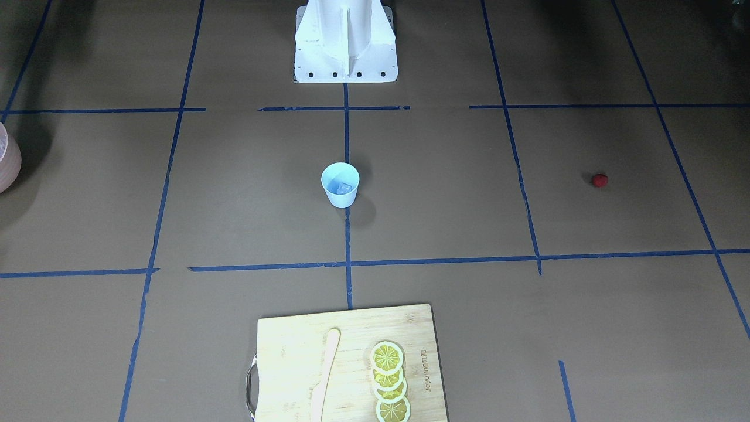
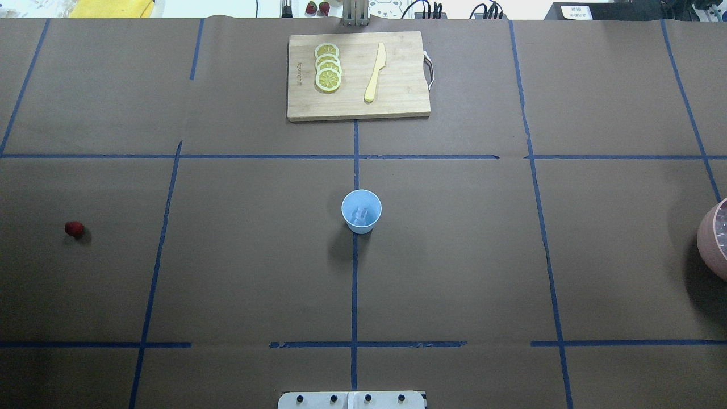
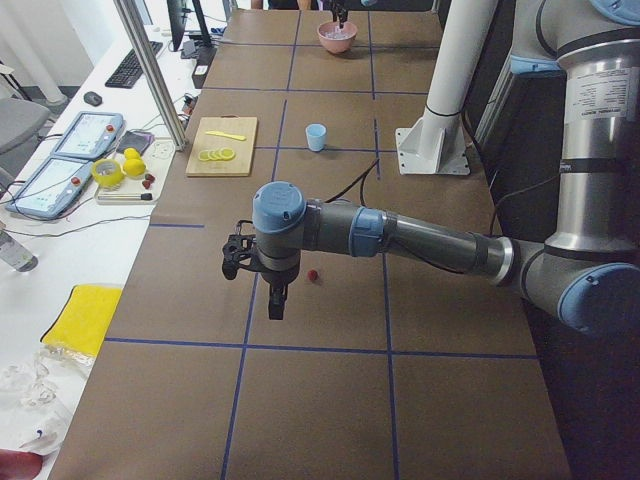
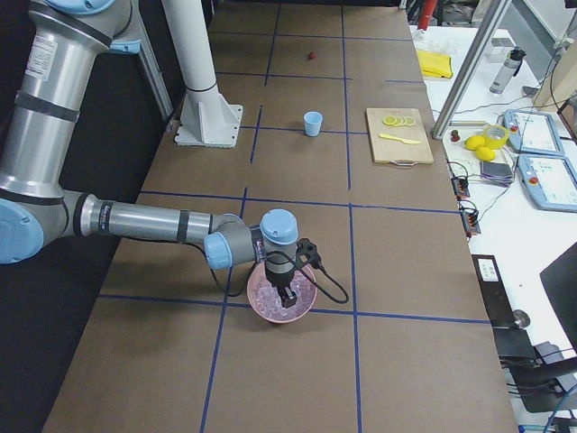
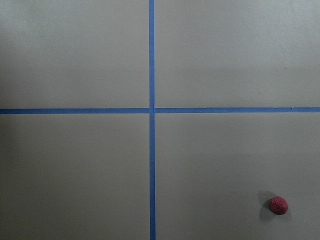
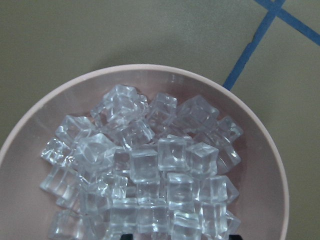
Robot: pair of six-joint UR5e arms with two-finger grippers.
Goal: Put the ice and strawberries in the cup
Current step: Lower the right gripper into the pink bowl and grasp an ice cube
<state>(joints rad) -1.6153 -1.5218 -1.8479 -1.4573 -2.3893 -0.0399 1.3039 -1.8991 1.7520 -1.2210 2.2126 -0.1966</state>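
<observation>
Currently the strawberry (image 3: 314, 275) lies near the left hand (image 3: 276, 310); grip (open or closed) I cannot tell.

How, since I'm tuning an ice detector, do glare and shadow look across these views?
Right wrist view: ice cubes glint with white highlights, edges crisp. Overhead view: pale blue cup casts a soft shadow; table corners dim. Left wrist view: even light, strawberry sharp.

The cup (image 2: 361, 211) holds ice (image 2: 360, 215), and the strawberry (image 2: 74, 229) lies well left.

Illegible stamp (image 1: 426, 370) on cutting board (image 1: 287, 363)
</observation>
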